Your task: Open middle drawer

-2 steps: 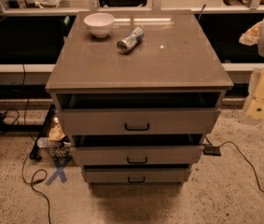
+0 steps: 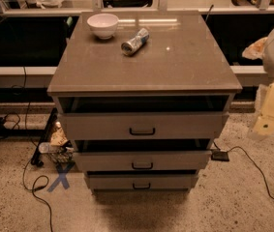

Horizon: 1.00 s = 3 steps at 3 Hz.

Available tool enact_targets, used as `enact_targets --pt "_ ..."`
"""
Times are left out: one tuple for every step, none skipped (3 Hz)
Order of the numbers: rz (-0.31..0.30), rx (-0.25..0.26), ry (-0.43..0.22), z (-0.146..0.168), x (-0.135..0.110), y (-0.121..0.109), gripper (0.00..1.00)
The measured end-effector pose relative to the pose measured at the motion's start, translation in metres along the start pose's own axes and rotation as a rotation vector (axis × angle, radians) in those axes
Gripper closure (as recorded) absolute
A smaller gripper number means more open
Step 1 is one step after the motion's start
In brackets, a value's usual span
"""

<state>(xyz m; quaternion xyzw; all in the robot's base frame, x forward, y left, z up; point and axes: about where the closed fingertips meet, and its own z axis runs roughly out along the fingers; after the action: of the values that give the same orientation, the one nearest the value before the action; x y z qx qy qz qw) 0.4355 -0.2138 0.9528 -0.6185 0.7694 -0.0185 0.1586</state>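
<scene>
Middle drawer (image 2: 175,159) at centre tier of grey cabinet (image 2: 175,66), black bar handle (image 2: 142,166) horizontal; gripper (image 2: 271,111) at right frame edge, well apart, handle down-left of it; grip state cannot tell

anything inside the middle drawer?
Only a dark strip shows behind the face of the middle drawer, nothing visible in it. The top drawer overhangs and hides the rest. The hand hangs at the frame's right edge, off the cabinet.
</scene>
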Motion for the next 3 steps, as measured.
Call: enact_targets --pt "-0.054 -0.072 -0.046 0.046 0.004 0.013 0.00" --pt "-0.079 -0.165 -0.100 0.106 0.015 0.026 0.00" --pt "-0.079 -0.165 -0.100 0.106 0.015 0.026 0.00"
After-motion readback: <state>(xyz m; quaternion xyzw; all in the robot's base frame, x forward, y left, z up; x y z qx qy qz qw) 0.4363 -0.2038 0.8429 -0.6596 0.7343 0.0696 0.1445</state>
